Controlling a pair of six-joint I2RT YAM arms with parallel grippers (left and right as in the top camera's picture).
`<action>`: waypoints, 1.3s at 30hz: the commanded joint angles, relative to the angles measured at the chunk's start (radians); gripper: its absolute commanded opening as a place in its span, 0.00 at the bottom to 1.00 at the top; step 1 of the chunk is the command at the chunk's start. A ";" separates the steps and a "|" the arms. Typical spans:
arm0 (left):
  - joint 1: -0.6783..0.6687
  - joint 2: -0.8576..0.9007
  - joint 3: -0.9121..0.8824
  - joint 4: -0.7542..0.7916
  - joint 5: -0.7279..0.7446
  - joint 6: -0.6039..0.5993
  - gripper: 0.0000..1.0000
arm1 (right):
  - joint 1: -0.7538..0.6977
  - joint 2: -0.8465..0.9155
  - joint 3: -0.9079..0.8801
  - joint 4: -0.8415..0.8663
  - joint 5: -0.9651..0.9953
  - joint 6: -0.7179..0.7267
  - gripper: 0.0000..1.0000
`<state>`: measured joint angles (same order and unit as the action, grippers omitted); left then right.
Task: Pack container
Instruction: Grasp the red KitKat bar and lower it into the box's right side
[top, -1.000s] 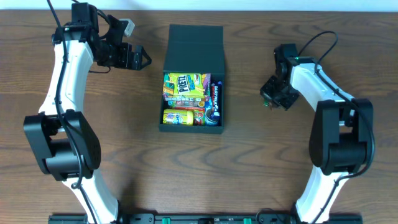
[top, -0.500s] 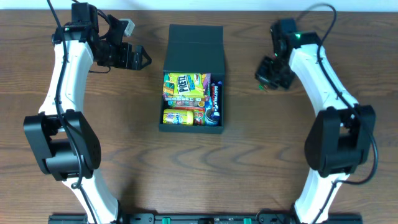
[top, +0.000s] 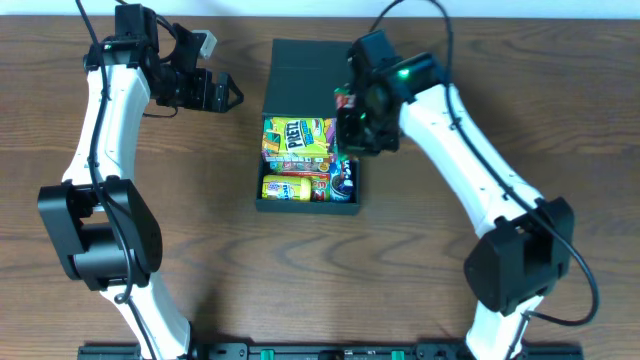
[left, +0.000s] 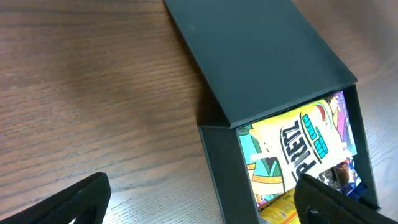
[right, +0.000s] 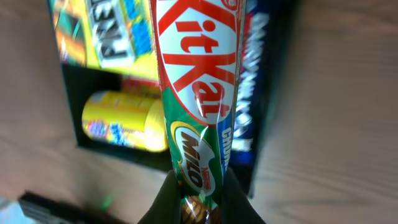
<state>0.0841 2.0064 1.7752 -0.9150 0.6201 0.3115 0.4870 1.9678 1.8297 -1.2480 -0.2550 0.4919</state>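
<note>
Right gripper (right: 199, 204) is closed tight on the lower end of a KitKat bar (right: 196, 68), with a dark finger pressed on each side of the wrapper. The wrapper is red with white lettering and has a green Milo section near the grip. The bar sticks out lengthwise from the fingers over the right side of the box (top: 307, 206); can't tell if it touches anything inside. Directly under it, a blue bar (right: 262, 68) lies along the box's right wall. A yellow-green pretzel packet (top: 297, 138) fills the far left part of the box. A yellow packet (top: 285, 188) lies on its side at the near left, with something orange between the two that is too small to read. The box is dark and matte and sits mid-table between the two arms. Its lid (top: 314, 55) is hinged at the far edge and folded back flat, so the box is open. Left gripper (top: 226, 94) has its jaws spread wide and grips nothing. It hangs over bare wood table (top: 200, 250) just left of the lid, apart from the box. The left wrist view shows both its finger tips (left: 68, 202) at the bottom corners, with the lid and the pretzel packet beyond them.
</note>
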 joint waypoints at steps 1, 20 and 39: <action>0.000 -0.023 0.023 0.000 -0.010 0.000 0.95 | 0.029 0.000 -0.014 -0.008 -0.006 -0.018 0.02; 0.000 -0.023 0.023 0.000 -0.011 0.003 0.95 | 0.043 0.000 -0.137 0.029 0.060 0.084 0.68; 0.000 -0.023 0.023 0.005 -0.010 0.002 0.95 | -0.116 0.000 -0.097 0.063 -0.164 -0.199 0.02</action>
<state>0.0841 2.0064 1.7752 -0.9104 0.6201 0.3115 0.3805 1.9682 1.7077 -1.1870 -0.2695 0.4648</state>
